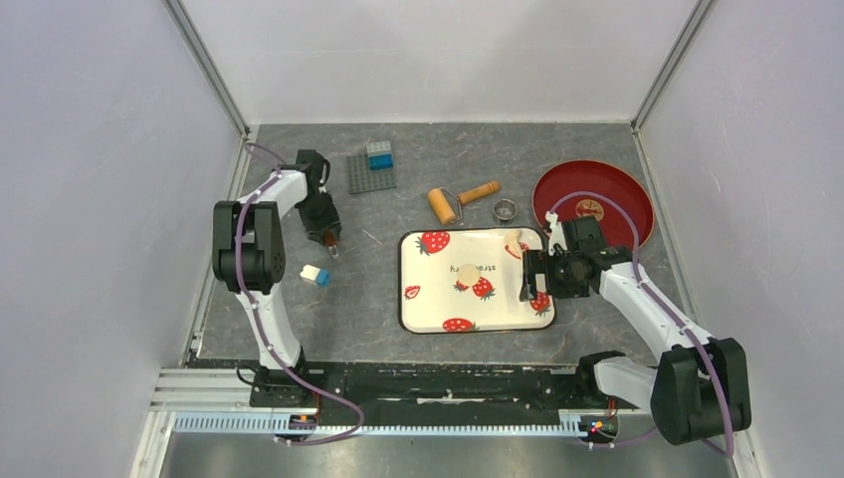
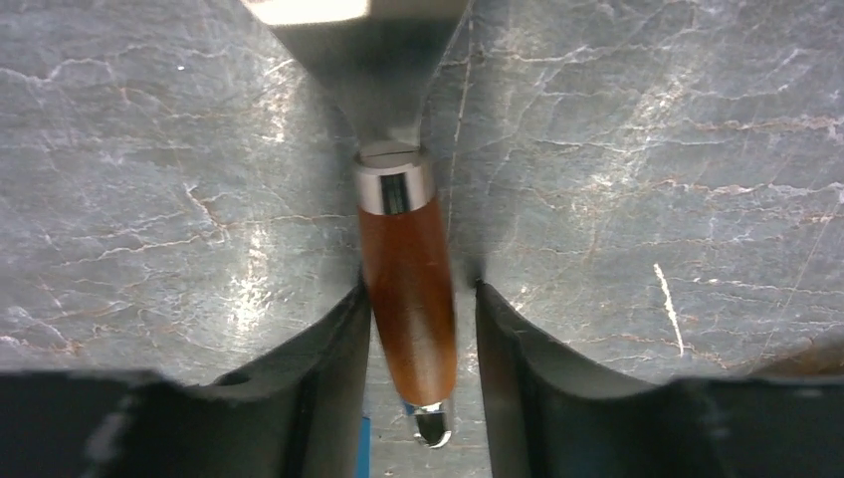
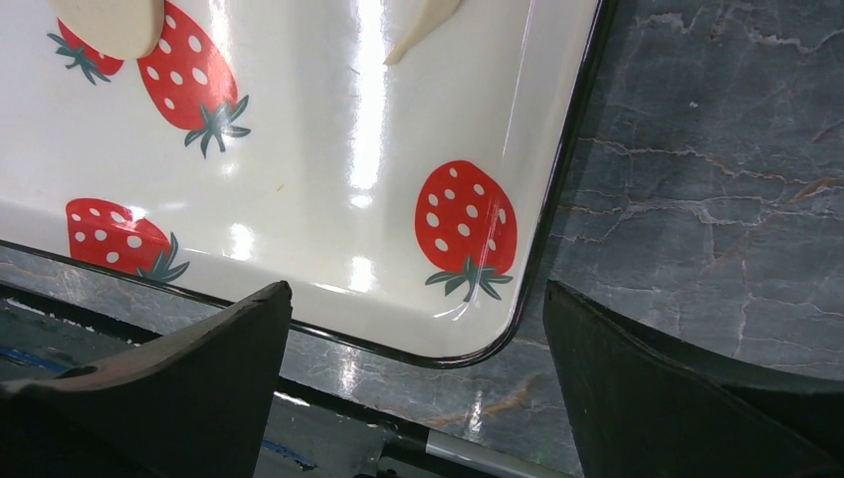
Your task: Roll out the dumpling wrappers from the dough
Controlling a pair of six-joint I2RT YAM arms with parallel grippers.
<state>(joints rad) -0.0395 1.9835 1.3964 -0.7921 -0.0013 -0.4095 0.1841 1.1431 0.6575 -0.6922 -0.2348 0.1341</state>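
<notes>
1. The right gripper (image 3: pixel 416 299) is closest to its wrist camera. Its fingers (image 3: pixel 199 388) are spread wide with nothing between them.
2. Under it is the tray (image 3: pixel 562 179), white with strawberry prints. The gripper hangs over the tray corner that faces the table's (image 1: pixel 368 299) near right corner.
3. The dough (image 1: pixel 468 271) is a flat, roundish patch near the middle of the tray. It lies toward the left edge from the open fingers and well apart from them. A thin dough strip (image 3: pixel 423 22) lies closer, just on the far-edge side of the fingertips.
4. The rolling pin (image 1: pixel 460 199) lies off the tray toward the far edge, with the metal ring (image 1: pixel 506 209) just beside it. The red plate (image 1: pixel 593 204) is near the far right corner.
5. By the left edge, the left gripper (image 2: pixel 420 291) is narrow and is closing around the wooden handle of a scraper (image 2: pixel 398 229). The blade points away over bare table.
6. The open gripper has no tool yet, and picking up the scraper with the left gripper looks like the step in hand. To roll the dough well later:
   - Grip the pin by its handle and keep the roller level.
   - Set it on the middle of the patch and roll outward with light, even strokes.
   - Watch that the glossy tray does not slide.
</notes>
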